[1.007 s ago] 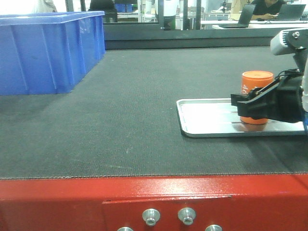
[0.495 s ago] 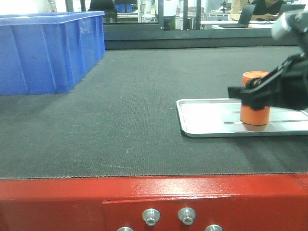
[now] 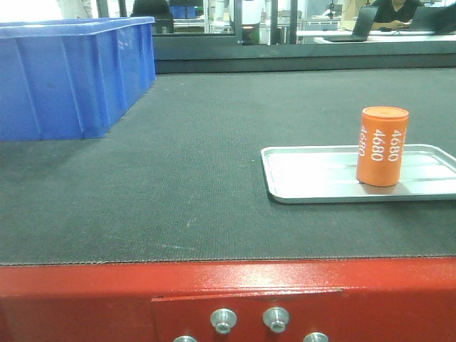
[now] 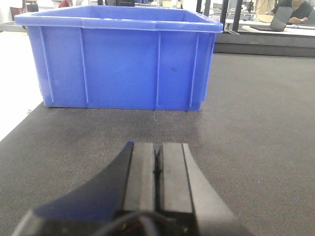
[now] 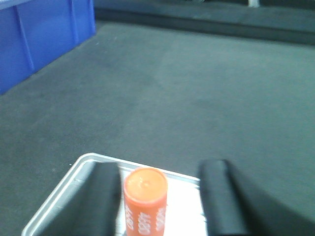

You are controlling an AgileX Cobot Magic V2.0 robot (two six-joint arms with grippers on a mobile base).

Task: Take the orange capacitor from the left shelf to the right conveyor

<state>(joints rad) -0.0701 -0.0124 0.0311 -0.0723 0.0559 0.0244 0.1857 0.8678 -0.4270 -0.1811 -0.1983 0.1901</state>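
The orange capacitor [image 3: 382, 146] stands upright on a shallow silver tray [image 3: 285, 196] on the dark grey belt of the right conveyor [image 3: 199, 164], behind its red front frame [image 3: 214, 292]. In the right wrist view my right gripper [image 5: 160, 169] is open above the capacitor [image 5: 144, 201], with one finger on each side and not gripping it. My left gripper [image 4: 157, 147] is shut and empty, low over the belt and facing a blue bin [image 4: 123, 64]. The left shelf is out of view. Neither gripper shows in the front view.
The large blue bin [image 3: 64, 75] stands on the belt at the far left. The tray's rim [image 5: 57, 189] lies under my right gripper. Desks with people and laptops stand behind the conveyor.
My right gripper has let go of the capacitor and risen up and to the right, out of the front view. The capacitor stays standing on the tray.
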